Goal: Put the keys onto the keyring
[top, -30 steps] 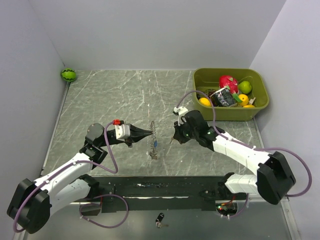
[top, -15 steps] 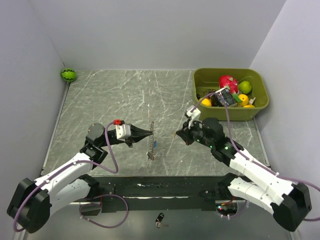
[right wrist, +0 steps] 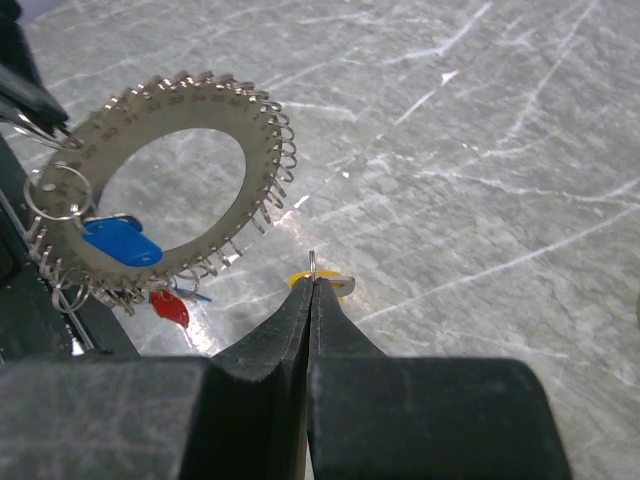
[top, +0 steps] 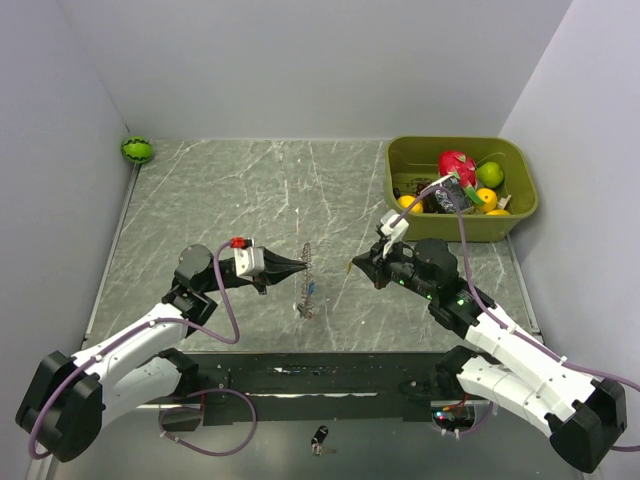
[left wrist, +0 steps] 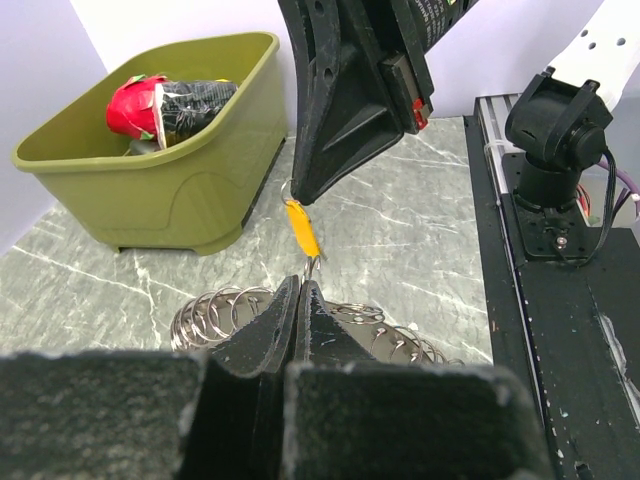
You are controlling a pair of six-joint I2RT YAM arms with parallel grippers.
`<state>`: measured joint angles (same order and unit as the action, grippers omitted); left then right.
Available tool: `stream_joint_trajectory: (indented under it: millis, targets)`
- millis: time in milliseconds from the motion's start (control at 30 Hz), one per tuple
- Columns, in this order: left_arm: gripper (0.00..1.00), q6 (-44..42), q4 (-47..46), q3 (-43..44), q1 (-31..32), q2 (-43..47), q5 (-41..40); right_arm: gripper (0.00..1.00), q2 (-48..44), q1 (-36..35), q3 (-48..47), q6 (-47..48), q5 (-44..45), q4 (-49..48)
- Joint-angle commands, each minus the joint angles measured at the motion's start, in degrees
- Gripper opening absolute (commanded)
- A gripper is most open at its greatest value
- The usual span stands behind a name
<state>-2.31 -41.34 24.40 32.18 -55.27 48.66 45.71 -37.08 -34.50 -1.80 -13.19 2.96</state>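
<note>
The keyring is a grey toothed disc with wire loops round its edge, held upright above the table. My left gripper is shut on its rim. A blue key and a red key hang from the ring. My right gripper is shut on the small wire loop of a yellow key. That key dangles just right of the ring, a little apart from its loops. In the left wrist view the right gripper hangs straight ahead of my left gripper.
An olive bin with toy fruit stands at the back right, also seen in the left wrist view. A green watermelon ball lies in the back left corner. A small black fob sits below the black rail.
The right arm has swung its elbow in towards the near edge while its tip with the yellow key stays just right of the ring. The left arm and ring have barely moved.
</note>
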Motion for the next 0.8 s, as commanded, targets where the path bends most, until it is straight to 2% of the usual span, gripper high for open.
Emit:
stream_joint_trajectory:
  millis: [0,200,367,633,767]
  targets:
    - [0.01,-1.47,-2.87,2.84,0.25,1.74,0.64,0.0,-0.54,0.25,-1.44,1.27,-2.71,-4.28]
    - [0.01,-0.95,-4.01,2.75,0.25,1.13,1.61,0.0,-1.07,1.22,-0.65,3.21,-12.11,-8.14]
    - [0.01,-1.13,-4.08,3.29,0.25,1.3,1.96,0.0,0.78,1.31,-3.38,4.96,-20.45,-6.92]
    - [0.01,0.2,-6.29,3.46,1.3,-0.37,2.23,0.0,2.36,1.31,-5.75,6.37,-25.74,-5.69]
    - [0.01,-1.12,-4.37,4.42,1.56,-0.98,2.05,0.0,3.24,1.31,-7.24,6.9,-26.88,-4.19]
